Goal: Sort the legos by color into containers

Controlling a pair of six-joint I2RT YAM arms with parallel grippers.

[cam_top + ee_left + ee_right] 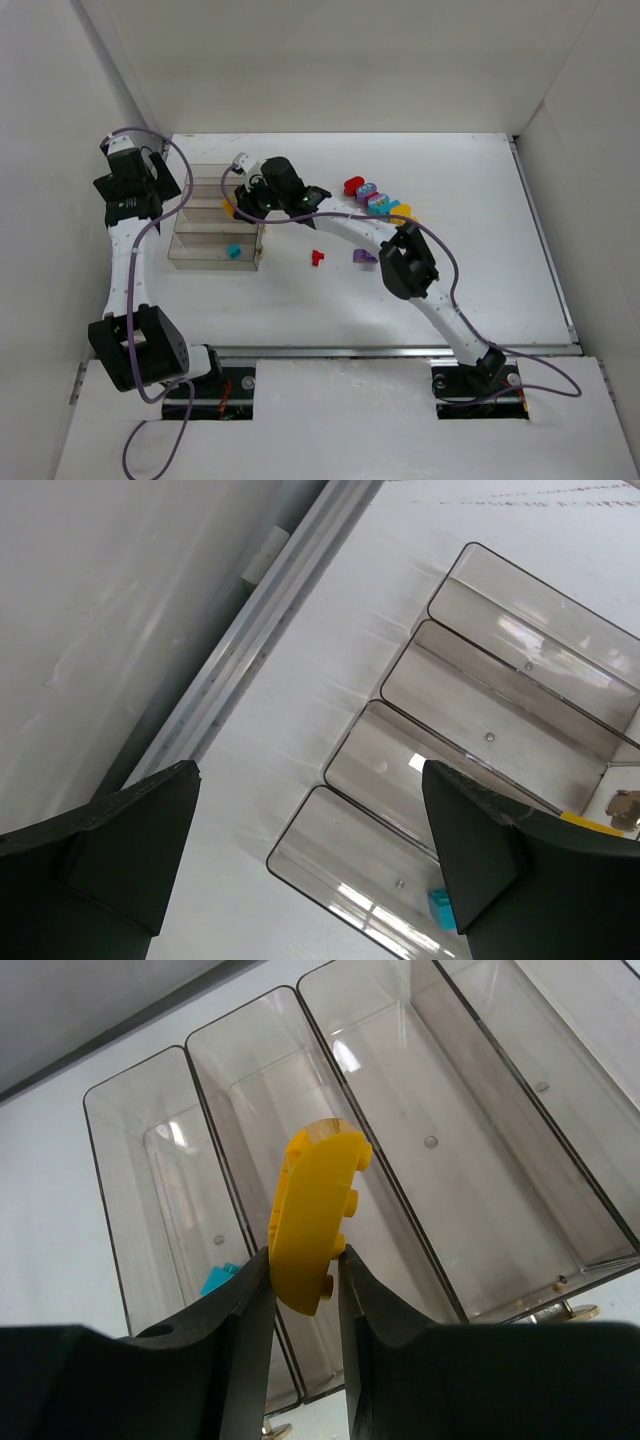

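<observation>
Right gripper (305,1260): jaws pinched on a yellow curved brick (315,1210), held on edge above the row of clear bins (200,250), the nearest bin containing one cyan brick (233,251); left gripper (310,850): spread wide, empty, beside the bins; red brick (317,258) and purple brick (362,256) loose on the table (450,270).

Right wrist view: yellow brick (315,1210), lower end buried between the fingers (235,1360). Cyan brick (221,1280) half behind one finger. Containers (590,1050): far-right one runs off the frame edge.

Top view: brick cluster (377,198) too small to count. Yellow brick mostly hidden by right gripper (238,204).
</observation>
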